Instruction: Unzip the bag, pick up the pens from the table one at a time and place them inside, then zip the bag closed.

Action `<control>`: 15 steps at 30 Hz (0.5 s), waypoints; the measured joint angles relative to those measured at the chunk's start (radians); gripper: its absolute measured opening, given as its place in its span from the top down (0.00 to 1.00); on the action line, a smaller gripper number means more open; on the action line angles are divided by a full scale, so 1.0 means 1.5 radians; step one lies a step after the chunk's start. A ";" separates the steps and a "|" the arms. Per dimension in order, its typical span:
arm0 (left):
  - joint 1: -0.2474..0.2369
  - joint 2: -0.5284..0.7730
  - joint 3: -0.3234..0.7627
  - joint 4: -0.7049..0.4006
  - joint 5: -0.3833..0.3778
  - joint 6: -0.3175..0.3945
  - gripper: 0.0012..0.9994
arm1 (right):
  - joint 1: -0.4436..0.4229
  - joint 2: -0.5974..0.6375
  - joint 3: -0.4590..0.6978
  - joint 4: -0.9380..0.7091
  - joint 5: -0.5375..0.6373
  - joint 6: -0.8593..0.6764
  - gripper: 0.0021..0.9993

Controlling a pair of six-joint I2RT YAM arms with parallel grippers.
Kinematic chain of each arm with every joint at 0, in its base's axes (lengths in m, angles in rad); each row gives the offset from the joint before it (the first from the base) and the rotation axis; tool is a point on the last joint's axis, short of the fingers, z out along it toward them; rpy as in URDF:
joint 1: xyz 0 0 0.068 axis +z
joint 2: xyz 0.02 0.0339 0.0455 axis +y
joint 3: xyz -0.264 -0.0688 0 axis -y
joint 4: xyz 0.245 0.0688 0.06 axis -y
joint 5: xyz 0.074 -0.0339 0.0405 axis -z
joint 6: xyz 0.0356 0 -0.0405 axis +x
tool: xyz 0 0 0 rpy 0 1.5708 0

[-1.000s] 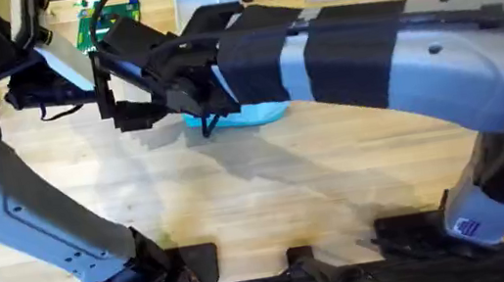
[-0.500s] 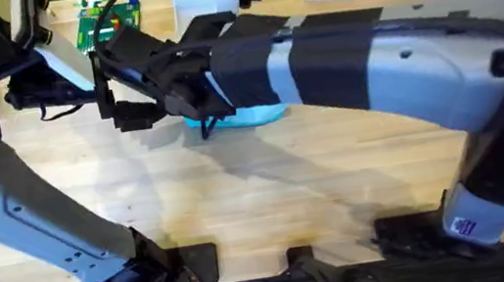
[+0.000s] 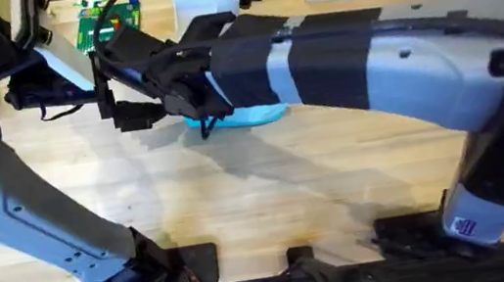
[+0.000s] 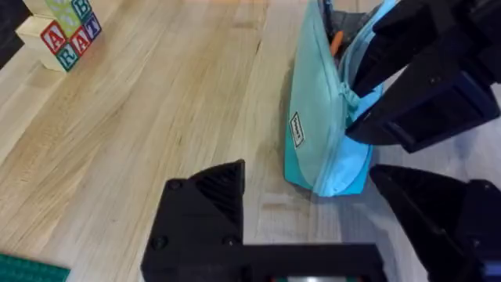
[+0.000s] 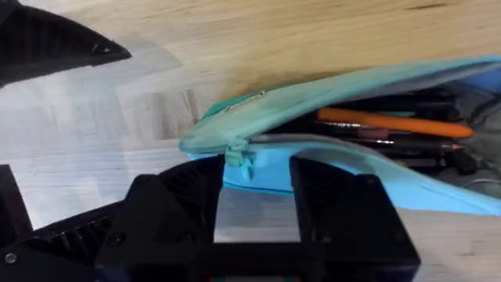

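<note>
While the bag (image 3: 246,115) lies far back on the worktop (image 3: 269,188), both claws crowd its end — the right one at the zipper.

Seen from the right wrist, the bag gapes along its zipper, an orange pen (image 5: 395,123) lying inside among darker pens; the right claw (image 5: 257,184) sits low over the closed end, fingers set narrowly either side of the small teal pull tab (image 5: 237,153), though whether they pinch it I cannot tell. From the left wrist, the bag (image 4: 321,133) stands on its edge, a little label on its side, the right arm's black claw just beside it; the left claw (image 4: 344,211) hangs spread wide, holding nothing, near the bag's end. Lettered blocks (image 4: 61,30) sit well apart — a green board (image 3: 109,23) lies behind.
</note>
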 joint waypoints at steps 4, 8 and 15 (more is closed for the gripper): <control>0.000 0.000 0.000 0.000 0.000 0.000 0.01 | 0.000 0.000 0.000 0.000 0.000 0.000 0.54; 0.000 0.000 0.000 0.000 0.000 0.000 0.01 | -0.001 0.000 0.000 0.002 0.000 0.000 0.61; 0.000 0.000 0.000 0.000 0.000 0.000 0.01 | -0.001 0.000 0.000 0.018 0.000 -0.005 0.66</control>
